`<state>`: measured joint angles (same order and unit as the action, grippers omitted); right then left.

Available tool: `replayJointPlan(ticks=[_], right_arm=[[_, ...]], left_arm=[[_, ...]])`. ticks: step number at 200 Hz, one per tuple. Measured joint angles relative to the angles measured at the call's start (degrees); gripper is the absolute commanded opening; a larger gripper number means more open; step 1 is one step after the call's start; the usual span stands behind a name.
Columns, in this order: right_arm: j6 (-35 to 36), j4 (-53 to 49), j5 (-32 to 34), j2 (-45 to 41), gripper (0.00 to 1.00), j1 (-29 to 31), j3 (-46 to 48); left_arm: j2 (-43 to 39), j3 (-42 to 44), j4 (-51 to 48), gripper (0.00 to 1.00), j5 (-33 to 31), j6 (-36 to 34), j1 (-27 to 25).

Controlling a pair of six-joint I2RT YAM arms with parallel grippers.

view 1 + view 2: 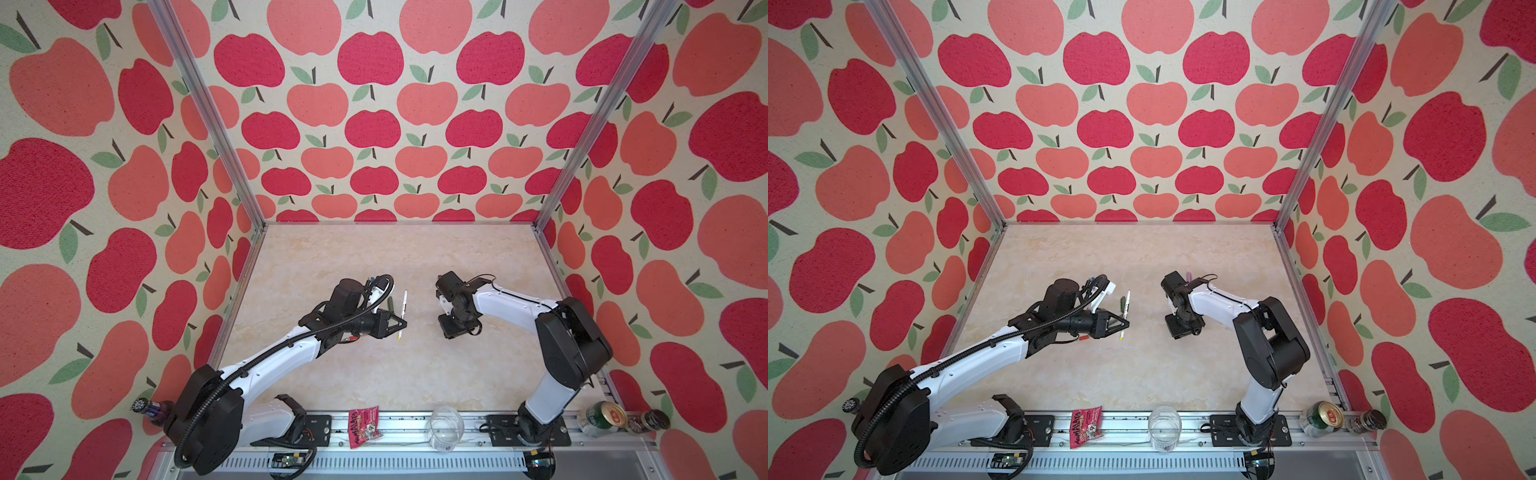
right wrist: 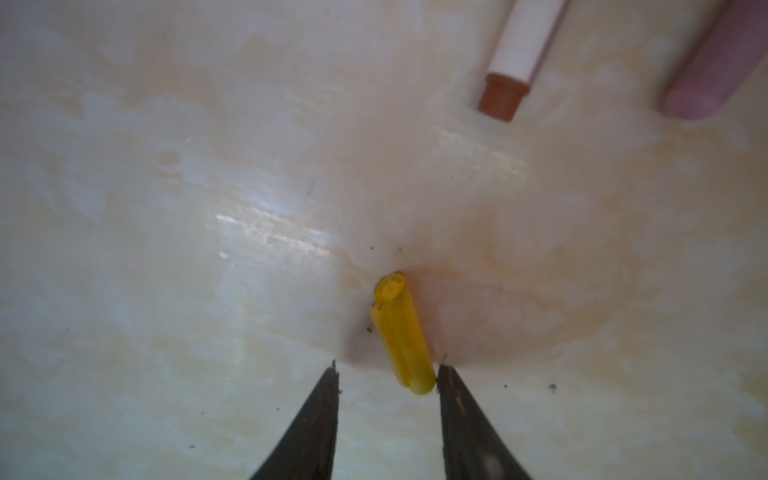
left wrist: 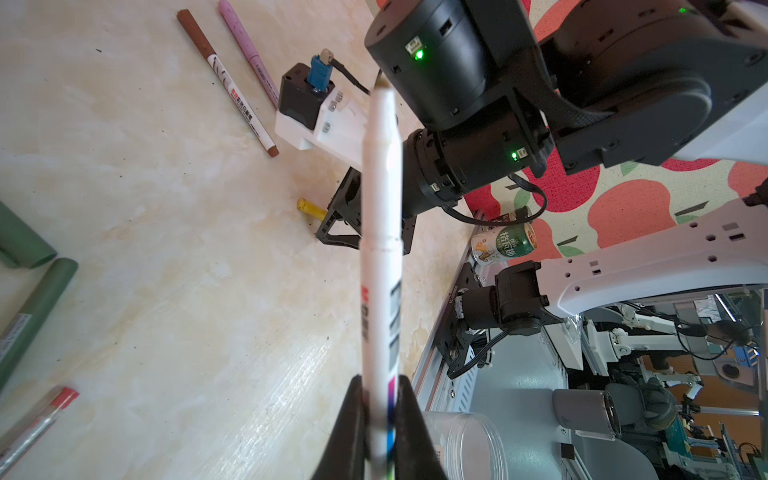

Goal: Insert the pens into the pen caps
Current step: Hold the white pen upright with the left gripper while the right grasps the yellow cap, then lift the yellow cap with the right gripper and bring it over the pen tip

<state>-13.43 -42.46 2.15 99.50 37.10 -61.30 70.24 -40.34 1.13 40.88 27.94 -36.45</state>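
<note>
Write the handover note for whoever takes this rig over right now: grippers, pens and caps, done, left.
Left gripper: shut on the white pen, held off the table.
Right gripper: open, low over the table, jaws either side of the yellow cap; one finger touches it, no grip yet.
On the table: brown pen and lilac pen side by side near the right gripper; green pen and red pen by the left arm.
Done: brown pen looks capped; the others I cannot tell.
Left: grip the yellow cap, push the white pen in, then check the rest.
</note>
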Motion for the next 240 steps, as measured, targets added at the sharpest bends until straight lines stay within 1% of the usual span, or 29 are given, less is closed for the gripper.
replayJointPlan(ticks=[28, 57, 96, 132, 149, 162, 207, 240], right_arm=[[0.4, 0.7, 0.3, 0.9, 0.45, 0.0, -0.5], [0.8, 0.9, 0.4, 1.0, 0.45, 0.0, -0.6], [1.2, 1.0, 0.1, 2.2, 0.34, 0.0, -1.3], [0.7, 1.3, -0.8, 2.1, 0.29, -0.1, -1.1], [0.1, 1.7, -1.0, 2.0, 0.23, -0.1, -0.9], [-0.3, 1.9, -1.1, 2.0, 0.14, -0.2, -0.8], [-1.0, 2.7, -3.1, 2.0, 0.07, -0.2, -1.0], [-1.4, 3.0, -3.6, 1.9, 0.04, -0.2, -1.0]], left_arm=[[0.4, -0.1, 0.0, 0.02, -0.2, 0.0, -0.2], [0.4, -0.2, 0.0, 0.02, -0.4, 0.0, -0.2], [0.9, -0.7, 0.0, 0.02, -0.6, 0.0, -0.5], [1.0, -0.7, 0.0, 0.02, -1.1, 0.0, -0.5], [1.0, -0.7, 0.0, 0.02, -1.1, 0.0, -0.6], [1.1, -0.7, 0.0, 0.02, -1.1, 0.0, -0.6], [1.1, -1.2, -0.3, 0.02, -1.5, -0.4, -0.7], [1.1, -1.4, -0.6, 0.02, -1.7, -0.5, -0.7]])
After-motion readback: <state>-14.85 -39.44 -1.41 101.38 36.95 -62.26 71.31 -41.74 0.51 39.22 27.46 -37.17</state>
